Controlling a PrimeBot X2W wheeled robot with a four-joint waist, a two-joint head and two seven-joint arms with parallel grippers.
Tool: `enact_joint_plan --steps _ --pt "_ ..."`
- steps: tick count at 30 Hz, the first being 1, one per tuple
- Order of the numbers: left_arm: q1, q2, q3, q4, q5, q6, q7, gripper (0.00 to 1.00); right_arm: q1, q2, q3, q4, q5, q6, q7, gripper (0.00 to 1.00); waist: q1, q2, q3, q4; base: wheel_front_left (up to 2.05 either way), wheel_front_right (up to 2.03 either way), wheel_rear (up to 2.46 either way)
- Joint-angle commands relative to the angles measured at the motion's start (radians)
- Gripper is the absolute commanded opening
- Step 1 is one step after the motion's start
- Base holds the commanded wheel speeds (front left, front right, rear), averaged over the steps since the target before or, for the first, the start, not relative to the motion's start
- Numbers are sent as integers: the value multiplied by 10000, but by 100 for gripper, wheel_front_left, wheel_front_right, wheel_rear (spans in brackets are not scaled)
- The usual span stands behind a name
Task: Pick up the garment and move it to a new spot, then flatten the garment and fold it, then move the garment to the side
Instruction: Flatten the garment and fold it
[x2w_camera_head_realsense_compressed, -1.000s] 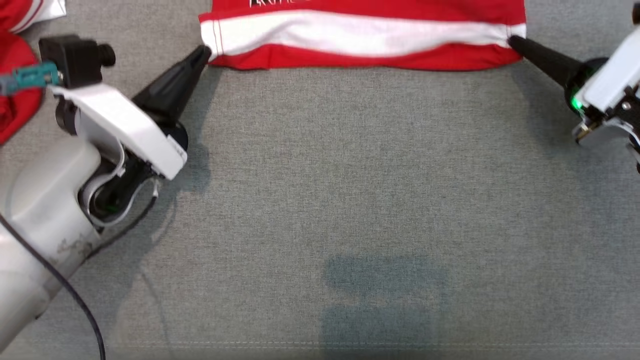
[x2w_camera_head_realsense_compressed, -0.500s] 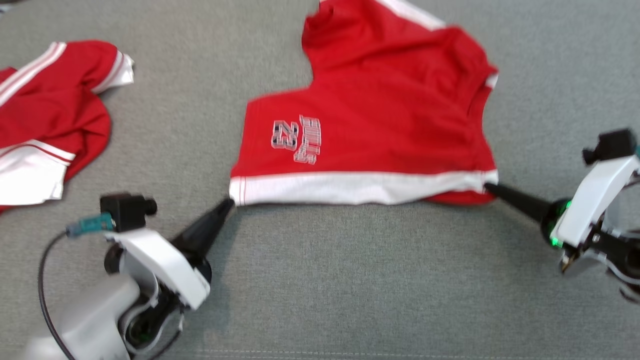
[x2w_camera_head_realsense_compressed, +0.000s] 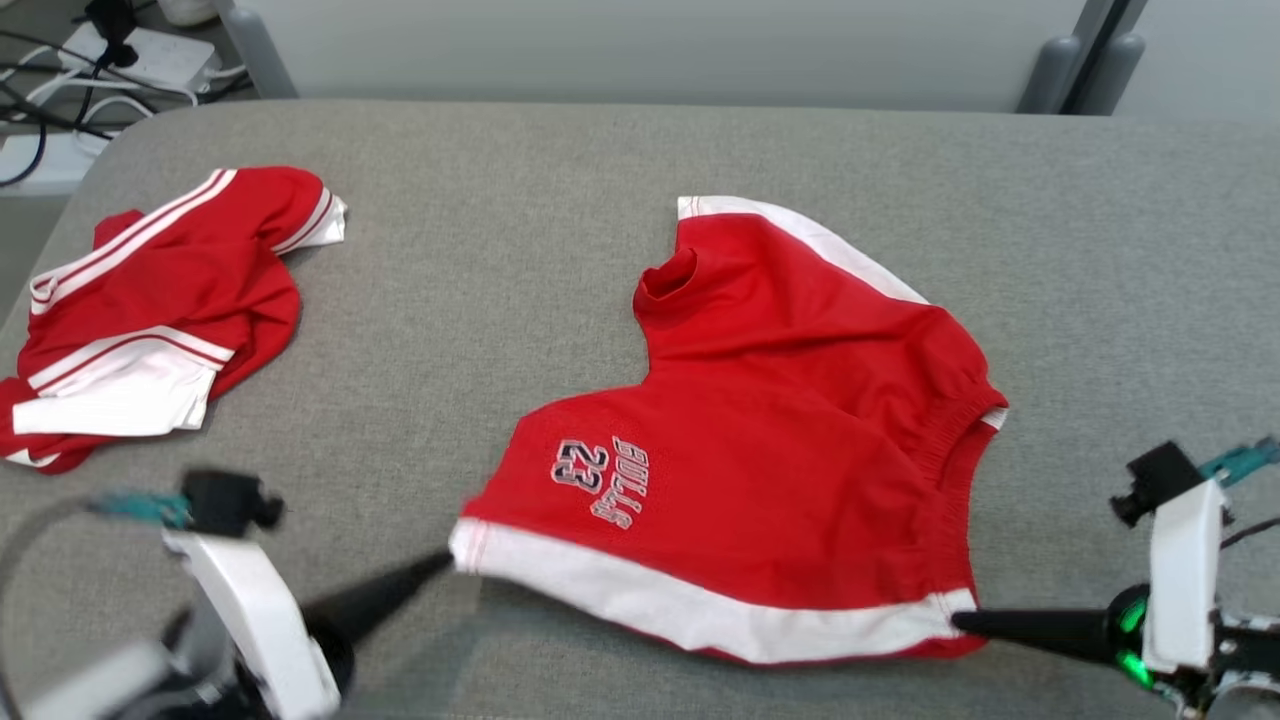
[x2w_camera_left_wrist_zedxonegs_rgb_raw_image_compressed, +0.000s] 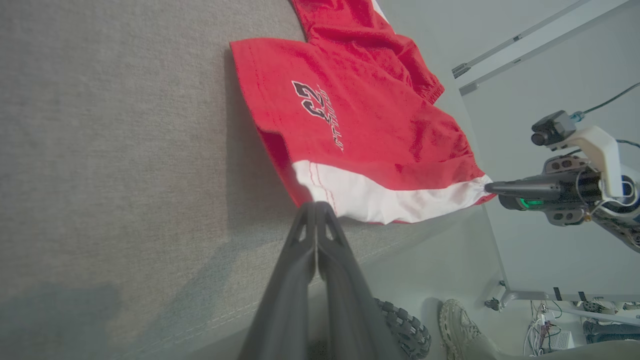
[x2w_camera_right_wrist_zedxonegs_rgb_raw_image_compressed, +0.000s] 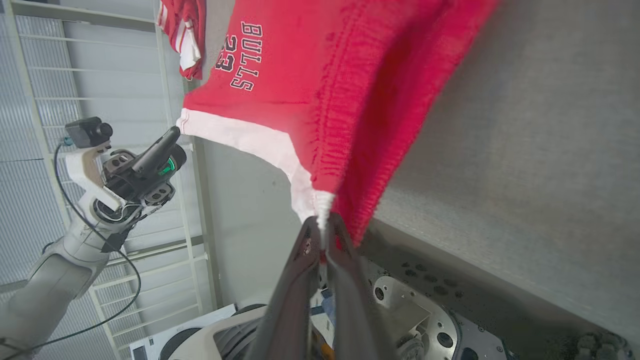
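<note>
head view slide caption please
Left fingers and right fingers each pinch a hem corner of the red garment on the grey table

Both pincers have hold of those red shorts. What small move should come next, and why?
The white hem of the red shorts bows between the left pincer and right pincer, each pinching a corner; the cloth behind lies rumpled on the table. So probably: ease the pincers slightly apart to pull the hem straight.
</note>
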Motion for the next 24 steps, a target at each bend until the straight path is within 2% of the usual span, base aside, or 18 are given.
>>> enact_joint_plan --steps 1,3,5,7,8,10,12,14,15,16,18,20,24 --pt "-889 788 819 -673 -356 -71 239 0 -183 -632 -257 -509 367 46 89 0 0 -1 196 104 0 0 0" --pt "-1454 1273 1363 -1264 -871 -71 743 0 -735 -1042 -493 -770 670 46 36 0 0 -1 473 182 0 0 0" --pt "-2023 1375 1775 -1298 -1540 -71 1415 0 -1552 -1147 -674 -509 715 46 -230 0 0 -1 841 249 0 0 0" --pt "-2791 1038 2067 -619 -1920 -30 2014 0 -2608 -753 -827 277 696 46 -706 0 0 -1 1285 343 0 0 0" --pt "-3244 668 2152 -91 -2012 51 2272 0 -3204 -379 -898 858 700 46 -1064 0 0 -1 1520 401 0 0 0" --pt "-4457 -258 2623 1355 -1435 128 1661 0 -4660 434 -944 2201 40 46 -2050 0 0 -1 1966 522 0 0 0" --pt "-5946 -1031 3031 2977 346 120 -49 0 -6338 1396 -1156 3596 -1014 46 -3558 0 0 -1 2311 575 0 0 0" --pt "-7105 -1780 3438 4074 1523 30 -1746 0 -7790 2329 -1493 4609 -1884 46 -5098 0 0 -1 2435 541 0 0 0" --pt "-7105 -1780 3438 4074 1523 30 -1746 0 -7790 2329 -1493 4609 -1884 46 -5098 0 0 -1 2435 541 0 0 0" --pt "-7584 -2029 3525 4401 2060 -13 -2410 0 -8272 2719 -1623 4900 -2130 46 -5613 0 0 -1 2427 521 0 0 0" --pt "-8289 -2375 3749 4737 2874 -55 -2970 0 -8964 3120 -1731 5370 -2715 46 -6474 0 0 -1 2381 465 0 0 0" --pt "-8456 -2694 3911 4562 3158 -63 -3088 0 -9106 3355 -1749 5610 -2755 46 -6529 0 0 -1 2349 437 0 0 0" --pt "-7953 -2771 4001 4239 3450 -67 -3121 0 -8643 3311 -1263 5785 -2817 46 -5657 0 0 -1 2560 331 0 0 0"
